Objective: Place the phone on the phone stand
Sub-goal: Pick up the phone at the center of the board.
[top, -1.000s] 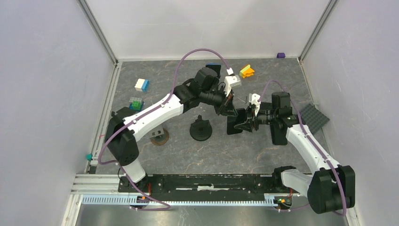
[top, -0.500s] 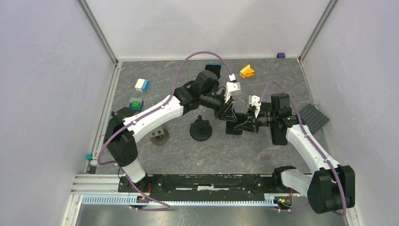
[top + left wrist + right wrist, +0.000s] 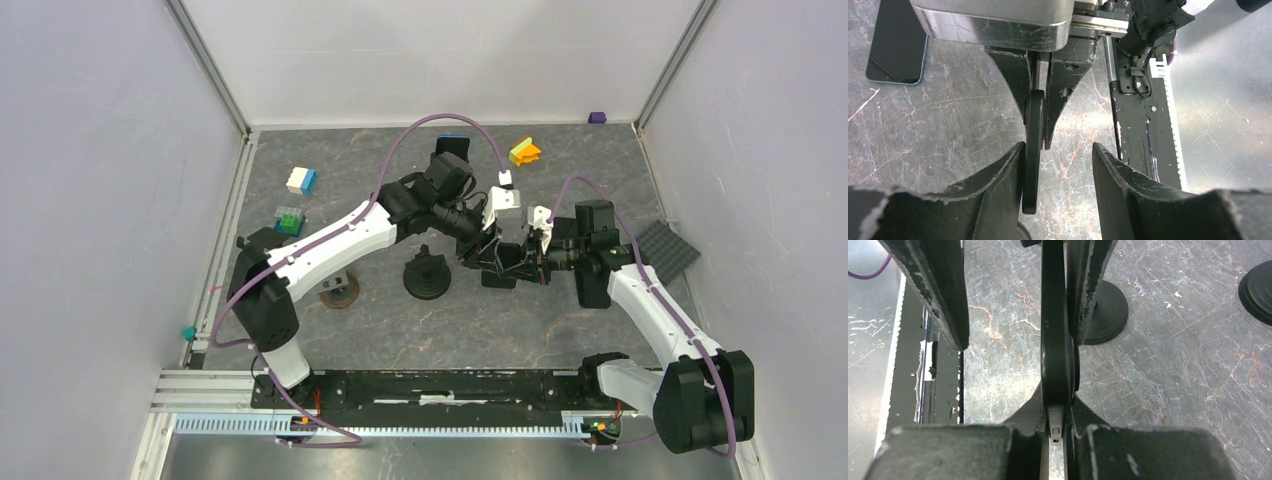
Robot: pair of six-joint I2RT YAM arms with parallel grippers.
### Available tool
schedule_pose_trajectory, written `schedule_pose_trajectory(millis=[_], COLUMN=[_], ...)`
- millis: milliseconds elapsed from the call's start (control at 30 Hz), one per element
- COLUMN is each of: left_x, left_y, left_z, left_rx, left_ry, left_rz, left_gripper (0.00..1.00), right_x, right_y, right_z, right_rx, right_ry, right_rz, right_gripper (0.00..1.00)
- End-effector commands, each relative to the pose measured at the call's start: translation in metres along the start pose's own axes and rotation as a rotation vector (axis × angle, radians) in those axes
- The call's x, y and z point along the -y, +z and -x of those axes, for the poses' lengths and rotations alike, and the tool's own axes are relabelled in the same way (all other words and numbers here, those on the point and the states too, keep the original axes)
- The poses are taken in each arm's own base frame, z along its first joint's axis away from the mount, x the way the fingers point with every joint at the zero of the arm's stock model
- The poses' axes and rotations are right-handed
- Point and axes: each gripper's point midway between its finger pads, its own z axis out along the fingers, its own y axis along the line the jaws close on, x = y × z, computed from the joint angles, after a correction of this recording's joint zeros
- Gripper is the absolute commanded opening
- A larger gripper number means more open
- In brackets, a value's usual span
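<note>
Over the bench [image 3: 560,330], both arms meet just right of the phone stand [image 3: 427,276]. The phone [image 3: 1055,340] hangs edge-on in the air there, clamped tight by the right pincer [image 3: 1057,410]. The left pincer [image 3: 1058,150] stands parted around its other end, one finger right beside it. Best bet imo: left backs straight out without brushing it, then right lowers it onto the stand slowly.
</note>
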Motion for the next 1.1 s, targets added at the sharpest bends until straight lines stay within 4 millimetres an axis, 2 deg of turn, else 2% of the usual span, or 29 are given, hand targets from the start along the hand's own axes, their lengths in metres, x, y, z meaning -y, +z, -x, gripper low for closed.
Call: schedule_pose_trajectory(millis=[0, 233, 800, 967, 1067], left_x=[-0.006, -0.008, -0.008, -0.006, -0.004], left_y=[0.002, 0.007, 0.017, 0.019, 0.019], left_z=[0.009, 0.009, 0.001, 0.002, 0.003], left_rx=[0.001, 0.005, 0.003, 0.014, 0.024], left_ry=[0.077, 0.062, 0.006, 0.001, -0.008], left_rz=[0.005, -0.006, -0.037, -0.049, -0.062], left_gripper=[0.56, 0.45, 0.38, 0.19, 0.02], right_x=[0.0, -0.004, -0.007, -0.007, -0.007], right_y=[-0.001, -0.003, -0.004, -0.004, -0.004], right_z=[0.019, 0.021, 0.027, 0.026, 0.025], right_rx=[0.037, 0.039, 0.053, 0.052, 0.051], right_ry=[-0.071, -0.083, -0.098, -0.096, -0.091], right_rz=[0.025, 0.029, 0.035, 0.037, 0.038], right_gripper=[0.0, 0.0, 0.0, 0.0, 0.0])
